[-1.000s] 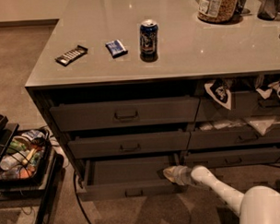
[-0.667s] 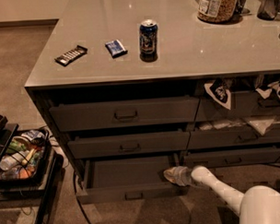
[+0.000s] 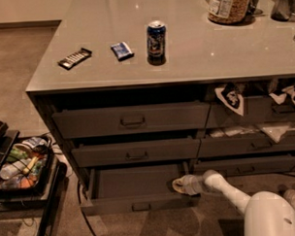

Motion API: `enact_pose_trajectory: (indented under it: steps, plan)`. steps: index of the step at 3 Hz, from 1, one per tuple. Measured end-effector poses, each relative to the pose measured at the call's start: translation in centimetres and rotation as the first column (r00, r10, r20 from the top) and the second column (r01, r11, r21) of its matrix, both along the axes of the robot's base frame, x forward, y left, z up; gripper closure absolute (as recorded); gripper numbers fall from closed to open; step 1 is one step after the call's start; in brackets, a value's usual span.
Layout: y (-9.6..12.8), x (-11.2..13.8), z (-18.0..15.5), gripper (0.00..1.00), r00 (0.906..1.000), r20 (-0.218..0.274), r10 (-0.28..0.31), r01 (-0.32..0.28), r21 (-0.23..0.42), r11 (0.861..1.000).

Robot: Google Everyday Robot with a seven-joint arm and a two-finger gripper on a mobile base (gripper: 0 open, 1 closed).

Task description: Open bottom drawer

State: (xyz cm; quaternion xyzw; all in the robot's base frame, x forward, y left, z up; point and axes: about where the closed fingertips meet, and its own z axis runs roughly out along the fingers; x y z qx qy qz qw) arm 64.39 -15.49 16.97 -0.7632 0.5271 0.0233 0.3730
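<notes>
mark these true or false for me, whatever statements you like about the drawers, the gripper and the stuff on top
1. The bottom drawer sticks out further than the middle drawer above it. True.
2. The gripper is up at the top drawer's pull. False: it is low down, at the right end of the bottom drawer.
3. The can lies on its side. False: it stands upright on the counter.
4. A blue packet lies on the counter to the left of the can. True.
</notes>
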Motion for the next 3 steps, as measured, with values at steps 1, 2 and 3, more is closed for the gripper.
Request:
enact_pose_trajectory:
  steps: [1, 2, 3]
  plan:
    - [0.9, -1.8, 1.0, 1.00, 0.9969, -0.078, -0.009, 0.011, 0.033, 0.999]
    - [1.8, -3.7, 1.9, 1.00, 0.9914, -0.131, -0.001, 0.008, 0.050, 0.999]
    - [2.6, -5.0, 2.3, 1.00, 0.9858, -0.167, 0.014, -0.005, 0.053, 0.999]
